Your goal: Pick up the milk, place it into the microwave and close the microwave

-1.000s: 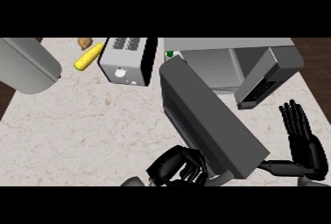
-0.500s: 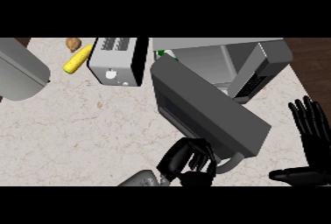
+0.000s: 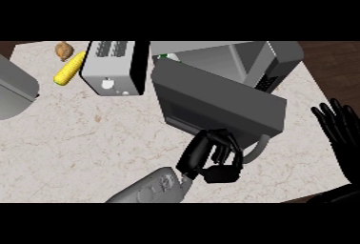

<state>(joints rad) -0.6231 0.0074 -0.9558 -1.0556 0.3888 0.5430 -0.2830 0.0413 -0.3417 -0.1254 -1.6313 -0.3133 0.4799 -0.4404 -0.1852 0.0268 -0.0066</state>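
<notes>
Milk told last, being farthest. Nearest, one black left hand (image 3: 211, 159), fingers curled together against the near edge of one dark grey microwave door (image 3: 218, 102), standing partly open. At the view's right edge, one black right hand (image 3: 341, 131), upright, fingers straight and spread, touching nothing. Beyond, one grey microwave (image 3: 281, 59); just left, one silver toaster (image 3: 112, 71); left again, one yellow corn cob (image 3: 70, 71) and one brown lumpy vegetable (image 3: 64, 48). In the microwave's far left corner, one small white and green milk carton (image 3: 166, 57), mostly hidden by the door.
</notes>
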